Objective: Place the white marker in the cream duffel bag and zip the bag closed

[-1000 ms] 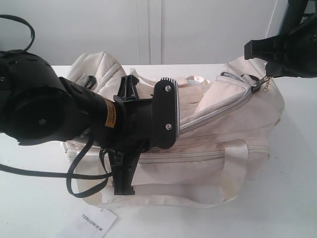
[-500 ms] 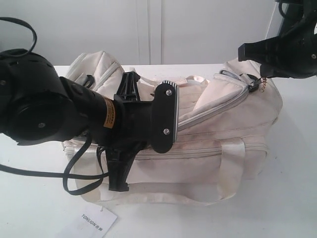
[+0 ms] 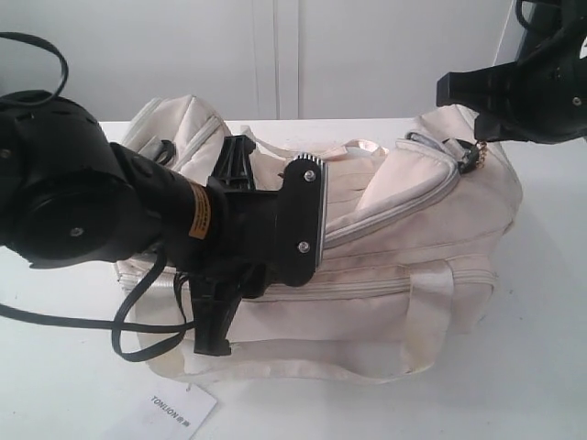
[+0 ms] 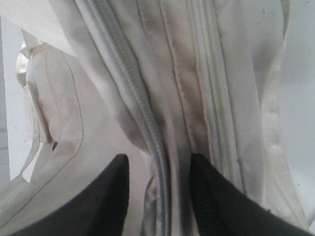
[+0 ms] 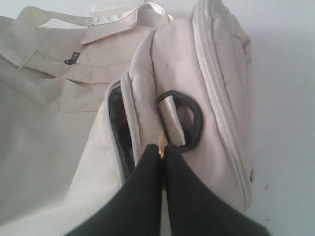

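The cream duffel bag (image 3: 385, 275) lies on the white table. Its top zip gapes at the right end, where dark lining (image 5: 118, 123) shows. My right gripper (image 5: 162, 150) is shut on the small gold zip pull (image 5: 160, 142) at that end, beside a black end ring (image 5: 189, 118). In the exterior view this gripper (image 3: 449, 90) hangs above the bag's right end. My left gripper (image 4: 160, 164) stands astride the top zip seam (image 4: 147, 113) on the bag's left half, with gathered fabric between its fingers. The white marker is out of view.
A white paper hang tag (image 3: 174, 411) lies at the table's front edge. A black cable (image 3: 138, 339) loops in front of the bag's left end. The left arm (image 3: 83, 192) blocks much of the bag's left side. A pale wall stands behind the table.
My right gripper has drifted a little left with the zip pull. The left gripper has shifted slightly down and left, and the bag has moved a little with it.
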Motion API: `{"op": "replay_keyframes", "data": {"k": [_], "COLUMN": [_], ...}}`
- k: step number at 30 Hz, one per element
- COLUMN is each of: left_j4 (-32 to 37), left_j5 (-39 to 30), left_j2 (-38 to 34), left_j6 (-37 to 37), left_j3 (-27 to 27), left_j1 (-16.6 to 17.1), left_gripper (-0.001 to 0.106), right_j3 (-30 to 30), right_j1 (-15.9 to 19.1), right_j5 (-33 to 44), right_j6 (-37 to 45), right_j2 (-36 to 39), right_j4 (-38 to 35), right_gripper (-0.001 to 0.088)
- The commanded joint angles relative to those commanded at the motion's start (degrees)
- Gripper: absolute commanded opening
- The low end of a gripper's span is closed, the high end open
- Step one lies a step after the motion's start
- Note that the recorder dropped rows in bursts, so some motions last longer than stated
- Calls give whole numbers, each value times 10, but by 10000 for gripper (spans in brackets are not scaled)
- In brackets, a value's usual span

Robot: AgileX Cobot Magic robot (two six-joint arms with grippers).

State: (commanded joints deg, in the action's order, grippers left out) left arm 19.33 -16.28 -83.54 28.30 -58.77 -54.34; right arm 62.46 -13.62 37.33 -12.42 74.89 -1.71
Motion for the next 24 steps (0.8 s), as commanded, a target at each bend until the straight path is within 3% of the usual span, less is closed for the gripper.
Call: {"op": "replay_keyframes", "data": {"k": [10,17,24], "left_j4": [-78,-225,-227], "left_j5": [0,39,103], "left_j2": [59,75,74], "left_j6": [-3,0,30], "left_j3": [0,0,0], "left_j1": [-11,-16,-65], "left_gripper": [483,483,483], "right_j3": [0,0,0], "right_j1": [0,0,0], "right_j5": [5,10,16], "right_j6": [0,0,0], "right_j2": [0,0,0], "right_j4": [-67,-75,-76], "right_gripper": [0,0,0]}}
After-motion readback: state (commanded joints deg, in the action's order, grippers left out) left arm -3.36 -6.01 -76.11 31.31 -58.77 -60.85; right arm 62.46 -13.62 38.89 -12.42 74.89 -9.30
